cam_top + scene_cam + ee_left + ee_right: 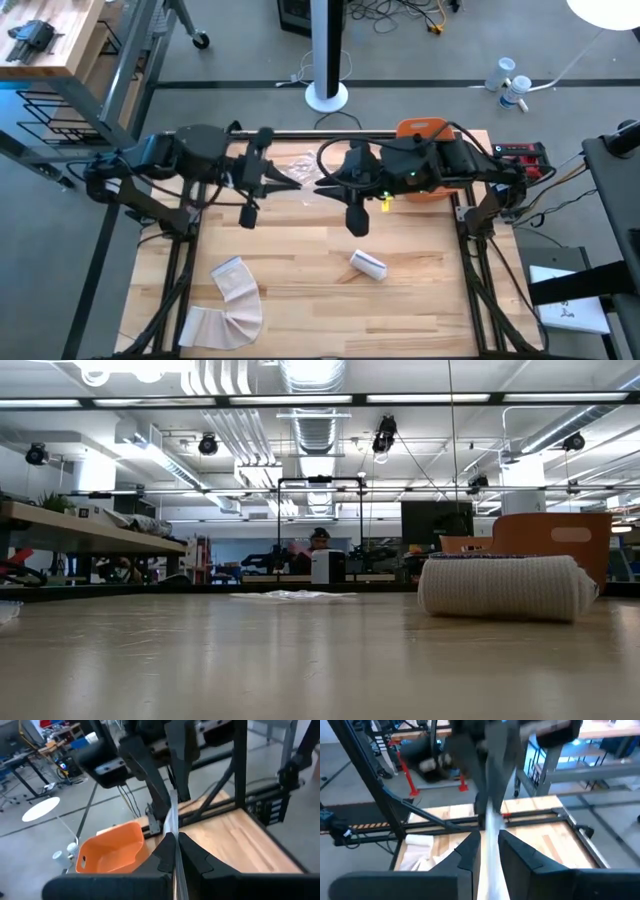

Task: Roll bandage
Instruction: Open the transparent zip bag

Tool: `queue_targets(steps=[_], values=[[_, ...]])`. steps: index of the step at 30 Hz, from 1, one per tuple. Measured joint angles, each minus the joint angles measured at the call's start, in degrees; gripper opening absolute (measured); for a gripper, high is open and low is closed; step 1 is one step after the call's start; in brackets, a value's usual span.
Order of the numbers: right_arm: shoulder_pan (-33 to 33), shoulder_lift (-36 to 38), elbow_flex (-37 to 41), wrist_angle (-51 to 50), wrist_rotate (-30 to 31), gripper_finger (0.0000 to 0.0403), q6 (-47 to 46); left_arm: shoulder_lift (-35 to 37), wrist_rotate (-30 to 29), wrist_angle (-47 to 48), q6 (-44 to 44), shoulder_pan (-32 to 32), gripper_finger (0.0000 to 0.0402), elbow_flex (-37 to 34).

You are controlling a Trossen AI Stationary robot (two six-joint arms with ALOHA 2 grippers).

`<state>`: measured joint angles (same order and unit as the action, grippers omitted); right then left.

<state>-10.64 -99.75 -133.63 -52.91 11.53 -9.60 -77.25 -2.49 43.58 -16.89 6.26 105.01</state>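
My two grippers meet tip to tip above the table's far middle, the left gripper (288, 181) and the right gripper (322, 183), both lifted out of the low view. Each has between its fingers a thin pale strip, seen edge-on, that runs from one to the other (172, 817) (492, 822). A rolled bandage (368, 265) lies on its side on the table right of middle, also in the low view (505, 588). An unrolled bandage (232, 302) lies flat and curved at the near left. My left gripper (175, 842) pinches the pale strip's edge (174, 827) between its two fingers, coming level from the table's left. The strip is lifted clear and runs straight on toward the other gripper. My right gripper (489, 840) is part open around the strip's other end (491, 827), coming level from the table's right. The strip stands on edge between the fingers, clear of the table.
An orange bin (425, 132) stands at the far right, under the right arm. A crumpled clear sheet (285, 165) lies on the table below the grippers, and shows in the low view (290, 596). Bare wood lies in the table's near middle (320, 310).
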Motion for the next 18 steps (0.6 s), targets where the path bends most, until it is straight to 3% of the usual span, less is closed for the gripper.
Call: queue_targets(steps=[10,18], values=[[-0.87,4.40,-1.09,-2.92,0.55,0.0048,0.15,0.48,-0.01,1.51,1.75,0.04,0.0000,7.84],[-0.85,3.37,-1.11,4.27,2.05,0.0067,5.78,0.52,0.10,1.72,2.87,0.04,0.0000,9.29]])
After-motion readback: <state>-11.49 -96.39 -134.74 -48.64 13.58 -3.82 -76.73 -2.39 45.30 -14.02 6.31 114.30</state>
